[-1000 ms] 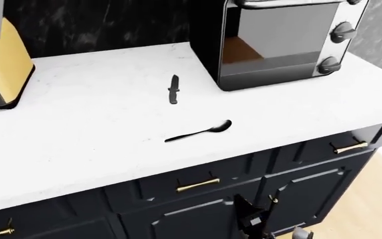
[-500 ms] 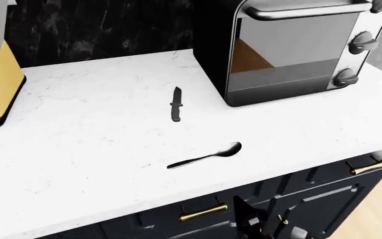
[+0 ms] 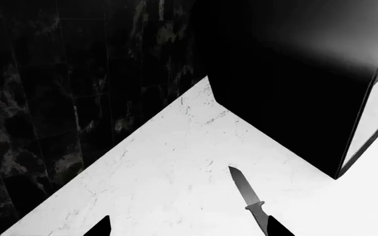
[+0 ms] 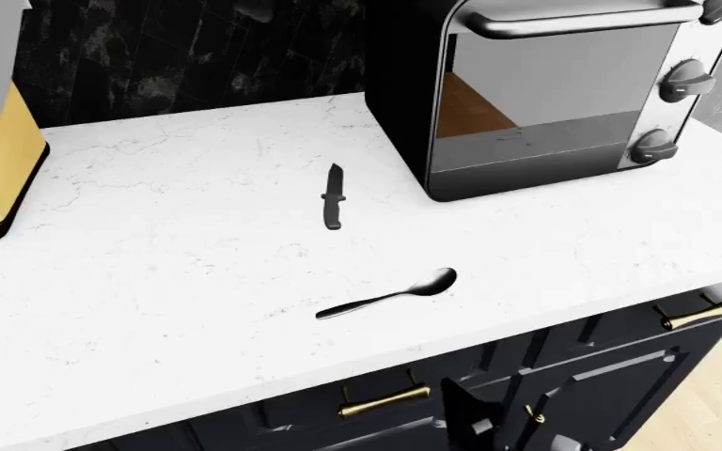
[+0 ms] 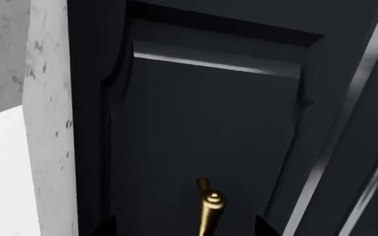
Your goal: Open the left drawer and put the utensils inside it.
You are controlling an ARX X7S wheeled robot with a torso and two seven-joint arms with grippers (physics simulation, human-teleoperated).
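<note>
Lying on the white marble countertop [image 4: 148, 272], the knife [image 4: 332, 196] sits just left of the toaster oven [image 4: 549, 94], with the spoon [image 4: 389, 295] nearer the front edge, well apart from it. Below, the left drawer [image 4: 323, 406] is closed, its brass bar handle [image 4: 384, 401] horizontal. The right gripper [image 4: 493, 427] hangs in front of the drawer front near that handle, fingers spread apart. The left gripper [image 3: 185, 228] hovers well to the left of the knife, its dark fingertips [image 3: 100, 227] spread wide.
</note>
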